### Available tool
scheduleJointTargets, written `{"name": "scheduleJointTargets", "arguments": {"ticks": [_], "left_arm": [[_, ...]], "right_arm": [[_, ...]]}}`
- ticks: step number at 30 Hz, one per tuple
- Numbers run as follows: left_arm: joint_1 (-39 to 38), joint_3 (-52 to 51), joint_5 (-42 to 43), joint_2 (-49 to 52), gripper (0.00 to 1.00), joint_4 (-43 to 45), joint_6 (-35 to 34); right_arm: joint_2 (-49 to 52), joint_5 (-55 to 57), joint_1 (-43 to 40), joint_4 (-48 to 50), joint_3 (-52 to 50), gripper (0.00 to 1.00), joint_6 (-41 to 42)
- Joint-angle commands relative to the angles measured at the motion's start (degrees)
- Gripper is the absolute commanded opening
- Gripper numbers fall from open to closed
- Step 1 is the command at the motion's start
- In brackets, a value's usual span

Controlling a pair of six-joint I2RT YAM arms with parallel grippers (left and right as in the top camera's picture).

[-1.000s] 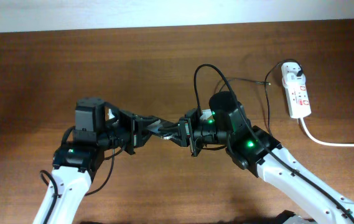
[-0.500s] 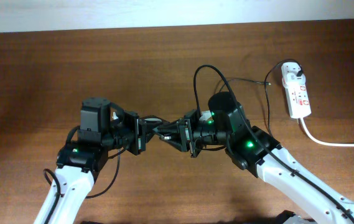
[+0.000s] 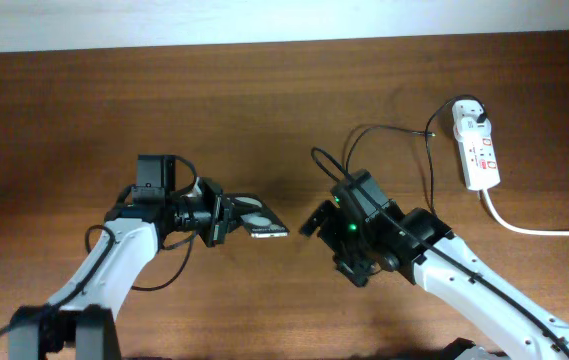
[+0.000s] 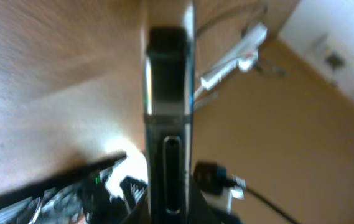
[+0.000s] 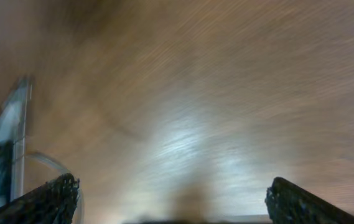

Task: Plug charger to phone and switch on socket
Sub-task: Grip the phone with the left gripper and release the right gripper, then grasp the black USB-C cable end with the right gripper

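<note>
My left gripper (image 3: 224, 218) is shut on one end of the black phone (image 3: 262, 221), which juts out to the right well above the table. In the left wrist view the phone (image 4: 167, 93) shows edge-on, running up from my left gripper (image 4: 167, 216). My right gripper (image 3: 330, 244) stands wide open a little right of the phone's free end, holding nothing. In the right wrist view my right gripper (image 5: 177, 205) spans blurred bare wood. The charger (image 3: 384, 131) loops from its dark plug in the socket (image 3: 478, 150) down behind the right arm and back out, its tip in view left of the socket.
The socket's thick white cord (image 3: 539, 229) runs off the right edge of the table (image 3: 84, 110). The white wall edge lies along the back. The right arm's body (image 3: 464, 280) crosses the front right corner.
My right gripper has opened wide and drawn back to the right, away from the phone. The cable loop has dropped lower. My left gripper keeps hold of the phone.
</note>
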Motion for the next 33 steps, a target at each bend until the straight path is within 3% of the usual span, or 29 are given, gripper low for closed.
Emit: {"name": "scheduleJointTargets", "arguments": {"ticks": [1, 7, 10, 14, 16, 19, 22, 27, 33], "left_arm": [[0.28, 0.46, 14.71, 2.12, 0.0, 0.35, 7.08], [0.28, 0.46, 17.81, 2.12, 0.0, 0.31, 12.87], [0.28, 0.42, 17.79, 2.12, 0.0, -0.11, 12.9], [0.28, 0.42, 17.81, 2.12, 0.0, -0.11, 13.27], [0.28, 0.42, 17.79, 2.12, 0.0, -0.11, 13.27], [0.28, 0.42, 17.73, 2.12, 0.0, -0.09, 13.27], [0.28, 0.42, 17.53, 2.12, 0.0, -0.09, 13.27], [0.28, 0.42, 17.57, 2.12, 0.0, -0.09, 13.27], [0.28, 0.42, 17.53, 2.12, 0.0, -0.09, 13.27]], "right_arm": [[-0.33, 6.6, -1.36, -5.64, -0.04, 0.99, -1.36], [-0.33, 11.61, -1.36, -7.69, -0.04, 0.99, -1.36], [-0.33, 20.11, -1.38, -7.63, -0.02, 0.99, -1.36], [-0.33, 21.14, -2.1, -6.03, 1.77, 0.99, -4.02], [-0.28, 21.38, -6.49, -7.63, 5.9, 1.0, -8.92], [1.36, 22.38, -15.91, -9.25, 13.16, 0.92, -14.82], [7.43, 23.06, -20.04, -12.04, 20.87, 0.91, -19.5], [27.12, 32.06, -20.94, -16.85, 40.02, 0.91, -20.35], [41.62, 34.25, -22.6, -2.43, 43.36, 0.86, -20.17]]}}
